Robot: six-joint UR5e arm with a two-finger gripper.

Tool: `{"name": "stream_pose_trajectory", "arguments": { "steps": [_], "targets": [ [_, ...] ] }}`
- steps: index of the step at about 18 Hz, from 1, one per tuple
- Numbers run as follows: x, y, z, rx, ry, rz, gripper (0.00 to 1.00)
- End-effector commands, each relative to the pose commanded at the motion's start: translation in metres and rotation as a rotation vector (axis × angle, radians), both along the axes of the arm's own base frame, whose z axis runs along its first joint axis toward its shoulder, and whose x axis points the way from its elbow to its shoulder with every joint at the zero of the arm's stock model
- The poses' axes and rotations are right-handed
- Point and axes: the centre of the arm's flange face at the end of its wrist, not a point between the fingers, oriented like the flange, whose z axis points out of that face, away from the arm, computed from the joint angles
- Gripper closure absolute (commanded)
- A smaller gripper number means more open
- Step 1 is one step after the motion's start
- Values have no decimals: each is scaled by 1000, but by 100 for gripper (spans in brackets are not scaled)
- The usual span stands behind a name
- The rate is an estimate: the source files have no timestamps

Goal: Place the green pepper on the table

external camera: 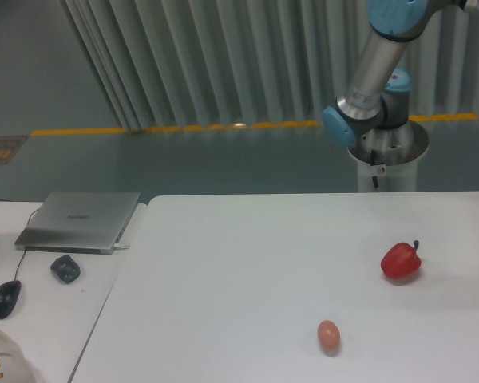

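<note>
The green pepper is out of view in this frame. The white table (239, 271) fills the lower middle and right of the view. Only the arm's lower joints (359, 112) and its pedestal show behind the table's far right edge; the arm rises out of the top of the frame. The gripper itself is not in view.
A red bell pepper (401, 261) sits on the table at the right. A small pinkish egg (328, 334) lies nearer the front. On the smaller desk at the left are a closed laptop (78, 220), a dark grey lump (65, 268) and a mouse (5, 298).
</note>
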Motion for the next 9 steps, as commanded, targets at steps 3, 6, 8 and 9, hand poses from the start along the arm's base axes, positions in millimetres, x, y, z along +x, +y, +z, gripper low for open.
{"name": "stream_pose_trajectory", "arguments": {
  "steps": [3,6,8,9],
  "targets": [
    [-1,5,2,2,6,-6,60],
    [-1,7,10,6,18,3,67],
    [-1,6,24,11,39,0,67],
    [2,6,35,17,53,0,67]
  ]
}}
